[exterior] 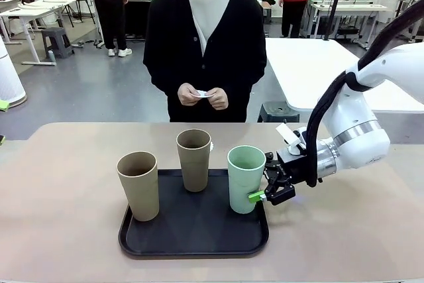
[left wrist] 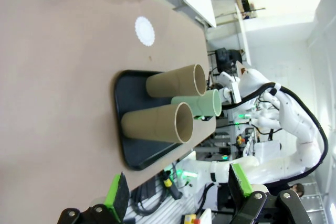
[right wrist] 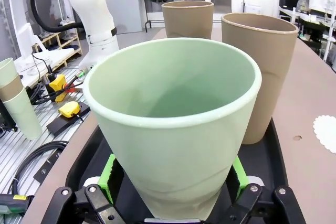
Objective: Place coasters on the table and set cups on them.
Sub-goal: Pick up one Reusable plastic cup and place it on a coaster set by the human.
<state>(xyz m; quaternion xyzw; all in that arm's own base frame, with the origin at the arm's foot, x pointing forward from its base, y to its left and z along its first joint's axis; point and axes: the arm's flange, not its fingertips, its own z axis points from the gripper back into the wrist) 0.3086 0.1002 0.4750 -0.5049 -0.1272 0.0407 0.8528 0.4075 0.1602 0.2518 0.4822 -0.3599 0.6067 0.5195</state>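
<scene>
Where the right gripper (exterior: 260, 195) reaches in at centre right of the front view, we see it open around the mint green cup (exterior: 246, 178). That cup stands on the black tray (exterior: 192, 238), with the near tan cup (exterior: 139, 185) at lower left and the far tan cup (exterior: 194, 159) behind. One white coaster (left wrist: 144, 30) lies on the table (exterior: 59, 217), upper middle of the left wrist view. Along that view's bottom edge, the left gripper (left wrist: 178, 184) gapes wide, holding nothing.

Two brown cups (left wrist: 176, 82) (left wrist: 157, 123) and a green cup (left wrist: 202, 106) stand on a black tray (left wrist: 126, 85). One white coaster (left wrist: 145, 30) lies alone on the table (left wrist: 63, 77).
</scene>
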